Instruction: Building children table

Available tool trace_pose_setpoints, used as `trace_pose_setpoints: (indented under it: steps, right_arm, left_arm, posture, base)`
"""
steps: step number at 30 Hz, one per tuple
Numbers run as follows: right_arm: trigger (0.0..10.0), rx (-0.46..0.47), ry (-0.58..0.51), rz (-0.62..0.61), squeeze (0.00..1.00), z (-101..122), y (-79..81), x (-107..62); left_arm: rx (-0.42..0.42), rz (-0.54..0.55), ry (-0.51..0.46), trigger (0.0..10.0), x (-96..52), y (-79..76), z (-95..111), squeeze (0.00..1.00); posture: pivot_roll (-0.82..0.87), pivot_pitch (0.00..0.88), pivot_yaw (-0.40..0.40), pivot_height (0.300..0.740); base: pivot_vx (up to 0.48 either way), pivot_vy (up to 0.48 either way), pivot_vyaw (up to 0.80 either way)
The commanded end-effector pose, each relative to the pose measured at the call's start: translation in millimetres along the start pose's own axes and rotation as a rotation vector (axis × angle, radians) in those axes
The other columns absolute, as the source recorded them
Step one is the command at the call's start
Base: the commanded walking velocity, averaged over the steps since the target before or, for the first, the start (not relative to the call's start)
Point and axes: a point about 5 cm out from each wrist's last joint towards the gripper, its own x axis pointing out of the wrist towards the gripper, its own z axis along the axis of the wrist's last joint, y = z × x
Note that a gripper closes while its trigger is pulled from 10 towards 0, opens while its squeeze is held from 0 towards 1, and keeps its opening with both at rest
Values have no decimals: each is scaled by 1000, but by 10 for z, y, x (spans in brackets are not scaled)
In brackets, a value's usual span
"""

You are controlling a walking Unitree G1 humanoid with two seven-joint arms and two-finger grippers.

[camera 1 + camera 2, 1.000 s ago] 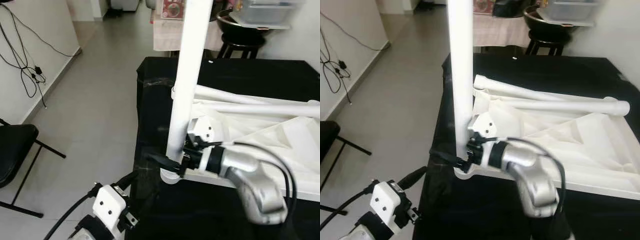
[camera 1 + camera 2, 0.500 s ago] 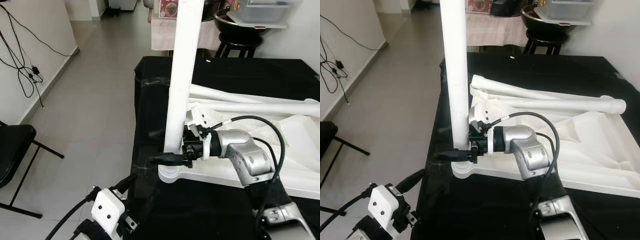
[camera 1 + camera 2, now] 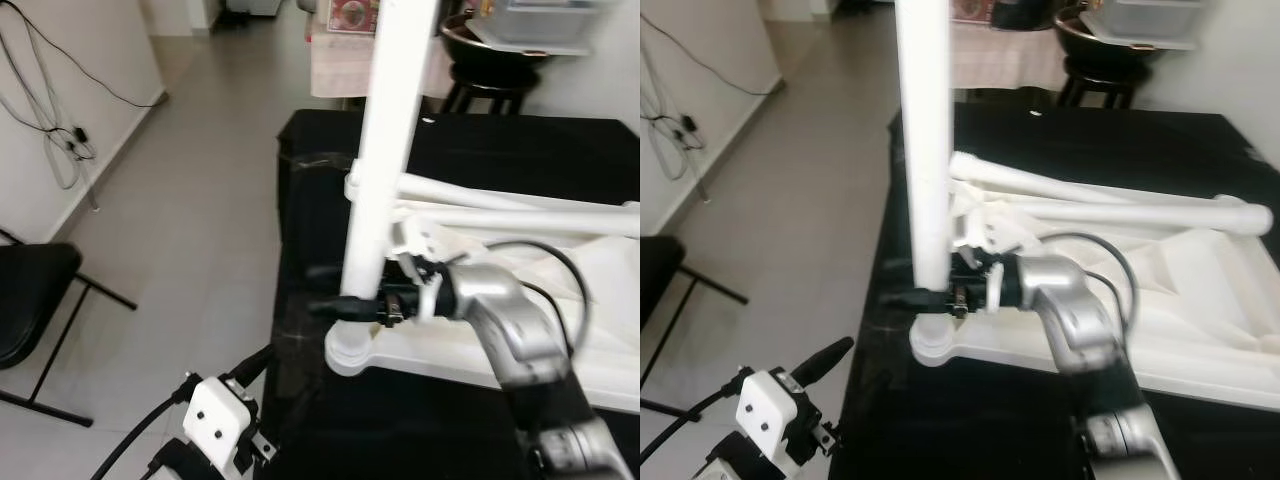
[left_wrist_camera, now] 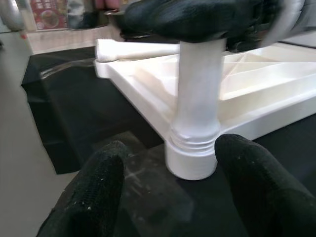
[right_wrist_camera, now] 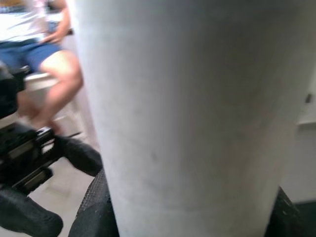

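A white table leg (image 3: pixel 385 150) stands upright in the corner socket (image 3: pixel 350 352) of the white table top (image 3: pixel 560 330), which lies upside down on a black-covered table. My right gripper (image 3: pixel 352 308) is shut on the leg just above the socket; its fingers (image 5: pixel 91 207) press on both sides of the tube. My left gripper (image 4: pixel 168 197) hangs low beside the table corner, open, with its fingers (image 4: pixel 94 182) spread before the leg's base (image 4: pixel 195 148) and apart from it.
Two more white legs (image 3: pixel 500 215) lie across the table top. The black cloth table (image 3: pixel 310 200) ends at its left edge, with open tiled floor (image 3: pixel 190 220) beyond. A black chair (image 3: pixel 30 300) stands far left. A stool with a bowl (image 3: pixel 490 50) is behind. A seated person (image 5: pixel 49 64) is nearby.
My right wrist has turned around the leg, so one finger now sticks out to the leg's left. The camera has shifted a little. The leg stays upright and the left gripper stays low.
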Motion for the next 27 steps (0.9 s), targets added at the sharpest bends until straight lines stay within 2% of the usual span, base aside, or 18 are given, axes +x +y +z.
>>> trace_pose_setpoints:
  steps: [1, 2, 3, 4, 5, 6, 7, 8, 11, 16, 17, 19, 20, 21, 24, 25, 26, 27]
  right_arm:
    - [0, 60, -6, -205, 0, -103, 66, 23]
    - [0, 60, -6, -205, 0, -103, 66, 23]
    - [0, 16, 56, -723, 0, -226, 7, -39]
    - [0, 16, 56, -723, 0, -226, 7, -39]
    - [0, 3, 126, -875, 0, -375, 160, -59]
    - [0, -4, 164, -941, 0, -451, 256, -56]
    - [0, -4, 164, -941, 0, -451, 256, -56]
    - [0, 21, 164, -889, 0, -504, 293, -14]
    - [0, 27, 163, -889, 0, -511, 275, -10]
    - [0, 36, 196, -865, 0, -520, 360, 63]
    - [10000, 59, 172, -842, 0, -483, 344, 85]
    - [10000, 74, 153, -824, 0, -455, 332, 102]
    - [10000, 92, 118, -766, 749, -409, 317, 130]
    - [10000, 102, 71, -674, 1000, -324, 293, 169]
    - [10000, 90, -5, -399, 1000, -114, 258, 238]
    - [10000, 90, -5, -399, 1000, -114, 258, 238]
    - [10000, 54, -11, -296, 1000, -47, 228, 241]
    - [10000, 54, -11, -296, 1000, -47, 228, 241]
  left_arm:
    - [-8, -3, 12, 10000, -20, -5, -20, 0]
    - [-8, -3, 12, 10000, -20, -5, -20, 0]
    - [-5, 0, 13, 10000, -24, 9, -22, 0]
    - [-5, 0, 13, 10000, -24, 9, -22, 0]
    - [-4, 1, 12, 10000, -18, 18, -24, 0]
    - [-3, 1, 13, 10000, -15, 23, -34, 0]
    - [-3, 1, 13, 10000, -15, 23, -34, 0]
    - [-2, -1, 14, 10000, -8, 23, -47, 0]
    - [-2, -1, 15, 10000, -5, 23, -51, 0]
    - [1, 8, 11, 10000, 1, 35, -50, 0]
    - [1, 8, 10, 10000, 5, 34, -49, 0]
    - [1, 8, 9, 10000, 8, 33, -49, 0]
    - [0, 7, 9, 10000, 11, 31, -49, 0]
    - [0, 6, 8, 10000, 15, 29, -49, 0]
    - [-2, 4, 6, 10000, 19, 25, -47, 0]
    - [-2, 4, 6, 10000, 19, 25, -47, 0]
    - [-2, 5, 5, 10000, 19, 24, -45, 0]
    - [-2, 5, 5, 10000, 19, 24, -45, 0]
  posture:
    - [-9, 159, -69, 740]
    - [-9, 159, -69, 740]
    - [-27, 159, -65, 740]
    - [-27, 159, -65, 740]
    - [-21, 157, -58, 740]
    - [-16, 144, -56, 740]
    - [-16, 144, -56, 740]
    - [-20, 132, -56, 740]
    - [-18, 132, -60, 740]
    - [-21, 131, -64, 740]
    - [-21, 132, -64, 740]
    - [-21, 132, -64, 740]
    - [-20, 132, -65, 740]
    - [-20, 133, -66, 740]
    - [-23, 134, -65, 740]
    - [-23, 134, -65, 740]
    - [-22, 136, -65, 740]
    - [-22, 136, -65, 740]
  base:
    - [0, 0, 0]
    - [0, 0, 0]
    - [0, 0, 0]
    - [0, 0, 0]
    - [0, 0, 0]
    - [0, 0, 0]
    - [0, 0, 0]
    - [0, 0, 0]
    - [0, 0, 0]
    - [0, 0, 0]
    - [0, 0, 0]
    - [0, 0, 0]
    - [0, 0, 0]
    - [0, 0, 0]
    - [0, 0, 0]
    - [0, 0, 0]
    - [0, 0, 0]
    - [0, 0, 0]
